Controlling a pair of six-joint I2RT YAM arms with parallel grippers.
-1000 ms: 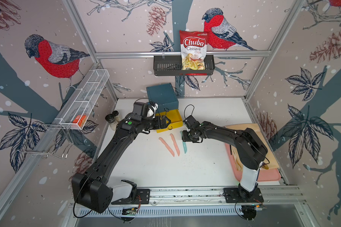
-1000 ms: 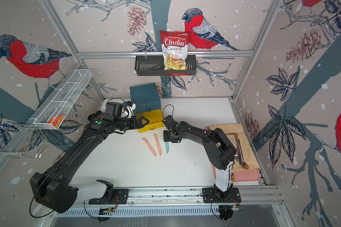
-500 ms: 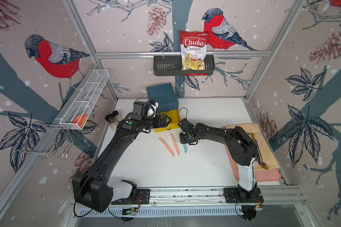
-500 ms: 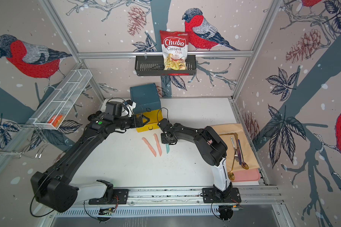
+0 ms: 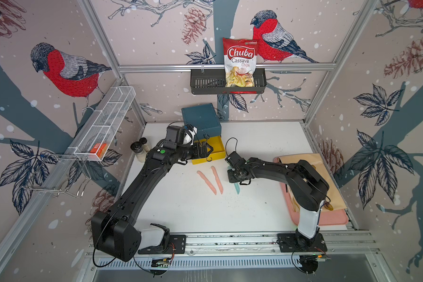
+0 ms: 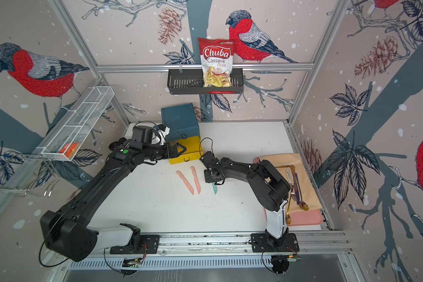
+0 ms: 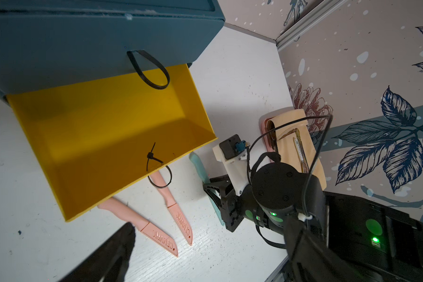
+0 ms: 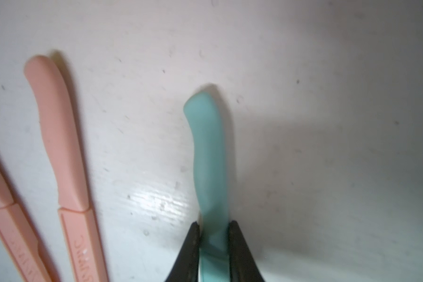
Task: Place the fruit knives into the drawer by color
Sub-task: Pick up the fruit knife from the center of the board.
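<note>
The teal fruit knife [image 8: 209,151] lies on the white table, and my right gripper [image 8: 214,225] is shut on its handle, a fingertip pressed to each side. In both top views the blade tip [image 5: 237,188] [image 6: 215,188] sticks out from under the right gripper [image 5: 235,178]. Two salmon-pink knives [image 5: 206,182] [image 5: 217,179] lie side by side just left of it. The dark teal drawer chest [image 5: 200,119] stands at the back with a yellow drawer [image 7: 108,122] pulled out and empty. My left gripper [image 5: 206,150] hovers open over that drawer's front.
A pink tray [image 6: 303,217] with a tan mat and metal cutlery [image 6: 296,185] lies at the right edge. Two small jars [image 5: 139,149] stand at the table's left. On the back wall hangs a black basket [image 5: 205,83] holding a chips bag. A white mesh rack [image 5: 108,122] hangs on the left wall.
My right gripper's jaws have closed in onto the teal knife, and the arm has shifted slightly down. The left arm and the pink knives have stayed put.
</note>
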